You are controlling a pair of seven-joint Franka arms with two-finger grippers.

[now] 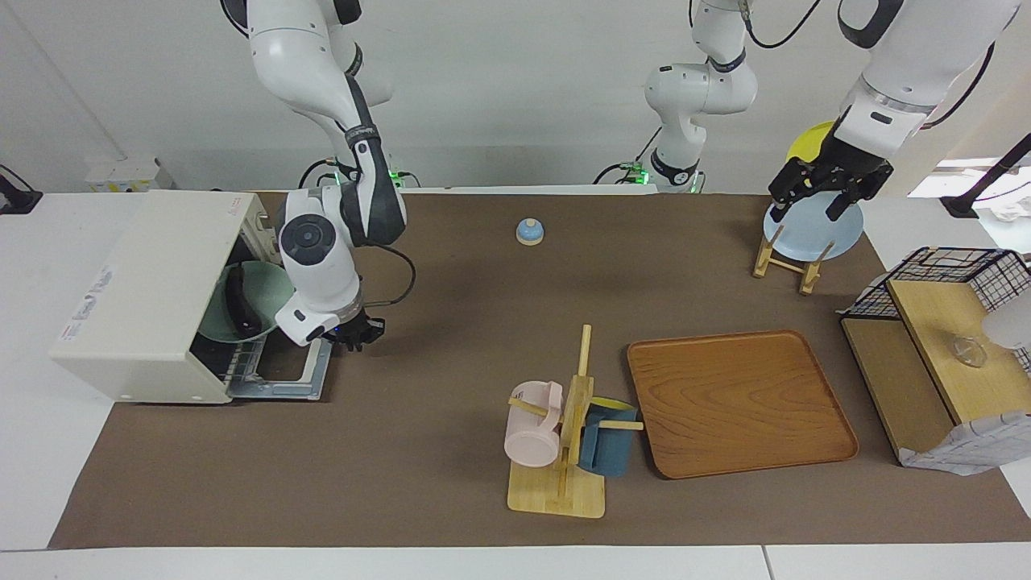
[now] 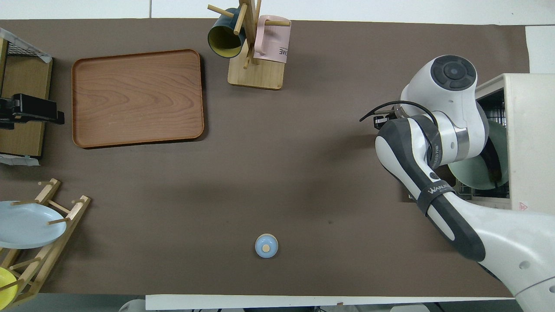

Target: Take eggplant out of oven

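Observation:
The cream-white oven (image 1: pixel 145 298) stands at the right arm's end of the table, and its door (image 1: pixel 278 374) lies open and flat. The dark eggplant (image 1: pixel 238 302) lies on a pale green plate (image 1: pixel 266 298) inside the oven. It also shows in the overhead view (image 2: pixel 494 161), partly hidden by the arm. My right gripper (image 1: pixel 354 332) hangs low just off the door's outer edge, in front of the oven, and holds nothing that I can see. My left gripper (image 1: pixel 815 193) is open and empty high over the wooden shelf, where that arm waits.
A blue bell (image 1: pixel 529 231) sits near the robots. A mug tree (image 1: pixel 564 451) holds a pink and a blue mug beside a wooden tray (image 1: pixel 737 403). A rack (image 1: pixel 793 258) holds a blue plate (image 1: pixel 813 229). A wooden shelf with a wire basket (image 1: pixel 942 338) is at the left arm's end.

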